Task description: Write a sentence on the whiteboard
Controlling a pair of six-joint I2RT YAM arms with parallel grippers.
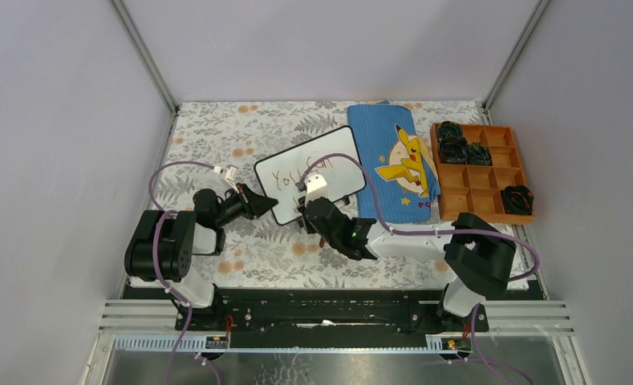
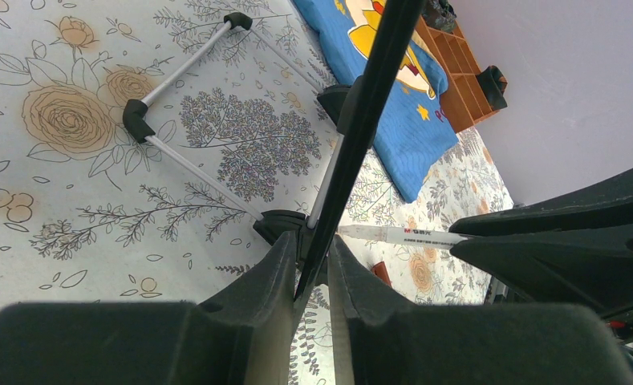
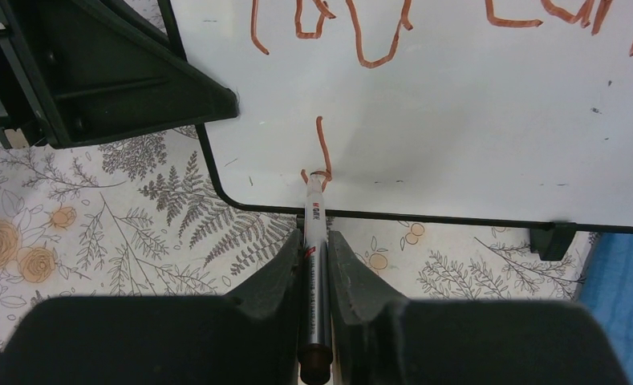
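Observation:
The whiteboard (image 1: 317,168) lies tilted on the floral table, left of centre. Red-brown handwriting (image 1: 297,170) runs across its upper part; in the right wrist view the board (image 3: 457,120) shows part of a first line and the start of a letter (image 3: 322,152) below it. My right gripper (image 3: 314,241) is shut on a marker (image 3: 314,257), its tip touching the board near the lower edge. My left gripper (image 2: 313,269) is shut on the board's thin black rim (image 2: 361,120), about midway along the board's left edge.
A blue cloth with a yellow cartoon figure (image 1: 397,164) lies right of the board. A wooden compartment tray (image 1: 481,172) with dark items stands at the far right. The board's metal stand legs (image 2: 184,104) show under it. White walls close in the table.

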